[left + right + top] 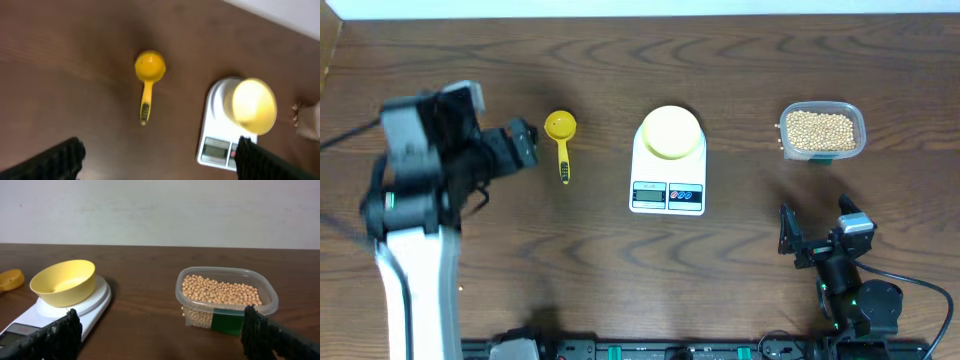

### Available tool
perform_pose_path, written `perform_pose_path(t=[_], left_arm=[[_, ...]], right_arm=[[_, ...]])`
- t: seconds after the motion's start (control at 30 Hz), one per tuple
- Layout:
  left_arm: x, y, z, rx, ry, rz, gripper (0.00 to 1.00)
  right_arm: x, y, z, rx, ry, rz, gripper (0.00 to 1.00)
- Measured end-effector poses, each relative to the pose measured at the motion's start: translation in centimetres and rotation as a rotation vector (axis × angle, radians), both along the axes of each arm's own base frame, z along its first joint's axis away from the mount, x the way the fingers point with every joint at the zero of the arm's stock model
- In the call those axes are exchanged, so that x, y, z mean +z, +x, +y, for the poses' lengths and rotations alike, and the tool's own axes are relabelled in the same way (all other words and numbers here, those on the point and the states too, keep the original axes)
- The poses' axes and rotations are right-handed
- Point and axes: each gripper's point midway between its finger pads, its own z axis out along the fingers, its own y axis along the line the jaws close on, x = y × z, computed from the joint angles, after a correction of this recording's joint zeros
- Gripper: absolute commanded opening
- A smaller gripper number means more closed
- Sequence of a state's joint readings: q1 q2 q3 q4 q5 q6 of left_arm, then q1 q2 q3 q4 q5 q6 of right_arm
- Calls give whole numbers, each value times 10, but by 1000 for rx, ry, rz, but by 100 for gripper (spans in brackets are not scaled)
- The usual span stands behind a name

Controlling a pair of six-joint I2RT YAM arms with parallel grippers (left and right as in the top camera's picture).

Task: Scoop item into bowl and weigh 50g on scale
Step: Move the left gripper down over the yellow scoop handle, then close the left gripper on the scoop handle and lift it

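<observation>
The pale yellow bowl (670, 131) stands empty on the white scale (667, 190) at mid table. The tan beans (821, 129) fill a clear tub (857, 132) to the right. My left gripper (523, 144) is open and empty, held above the table just left of a yellow scoop (560, 140). In the left wrist view the scoop (148, 72), the bowl (254, 106) and the scale (216, 148) lie ahead of the open fingers (160, 162). My right gripper (814, 226) is open and empty, low, below the tub. The right wrist view shows the bowl (64, 282), the scale (92, 307) and the beans (219, 290) beyond its fingers (160, 335).
The dark wood table (740, 260) ends at a pale wall at the back. The scoop's bowl end shows at the left edge of the right wrist view (10, 279). Cables and arm bases line the front edge.
</observation>
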State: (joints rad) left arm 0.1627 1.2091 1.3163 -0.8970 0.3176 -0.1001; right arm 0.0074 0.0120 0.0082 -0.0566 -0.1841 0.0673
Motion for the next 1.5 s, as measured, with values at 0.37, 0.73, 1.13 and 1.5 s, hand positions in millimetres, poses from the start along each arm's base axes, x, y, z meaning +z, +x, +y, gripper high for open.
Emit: perform_pose_path(t=[0.37, 0.73, 1.13, 1.5], left_arm=[[-133, 37, 2, -8, -77, 434, 98], [-192, 45, 0, -14, -105, 565, 98], [-191, 53, 2, -18, -97, 532, 98], [-187, 74, 5, -22, -80, 440, 8]], right_arm=[[0, 0, 0, 0, 0, 0, 99], [0, 0, 0, 0, 0, 0, 99], [0, 0, 0, 0, 0, 0, 99], [0, 0, 0, 0, 0, 0, 99]])
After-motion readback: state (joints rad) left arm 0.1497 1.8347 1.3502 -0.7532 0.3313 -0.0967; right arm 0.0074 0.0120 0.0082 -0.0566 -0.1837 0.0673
